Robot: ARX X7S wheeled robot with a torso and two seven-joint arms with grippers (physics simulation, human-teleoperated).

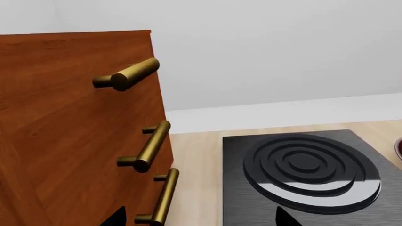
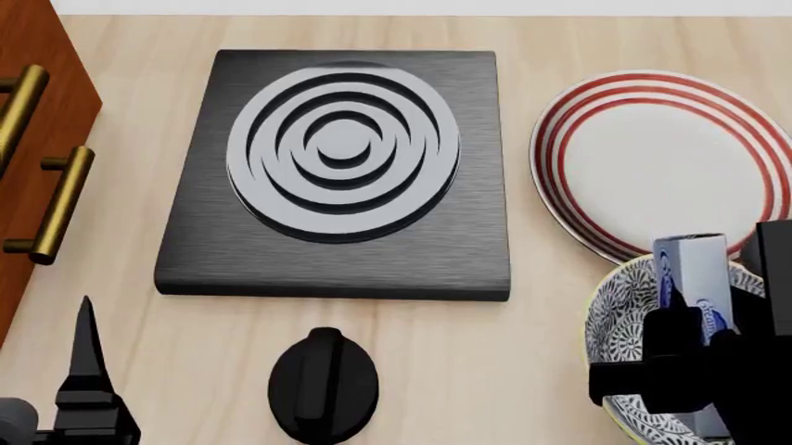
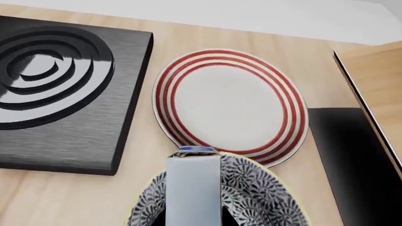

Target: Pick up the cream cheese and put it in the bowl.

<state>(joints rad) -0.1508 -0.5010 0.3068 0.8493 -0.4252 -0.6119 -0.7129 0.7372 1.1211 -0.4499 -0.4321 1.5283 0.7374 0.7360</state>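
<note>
One light, stiff cheese (image 2: 696, 278) box, right gripper (image 2: 706, 348) clenched on its flat sides over bowl (image 2: 613, 320); left fingers' state unclear.

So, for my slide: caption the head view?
Right claw holds cream cheese over the bowl.

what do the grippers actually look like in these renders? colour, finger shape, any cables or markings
Both render plain matte black, with no markings, cables or sleeves visible. In the head view the left gripper shows a thin finger tapering to a sharp point above a blocky base. The right gripper is chunkier: squared, boxy black segments with flat faces. The wrist views show only dark finger tips at the frame edge.
</note>
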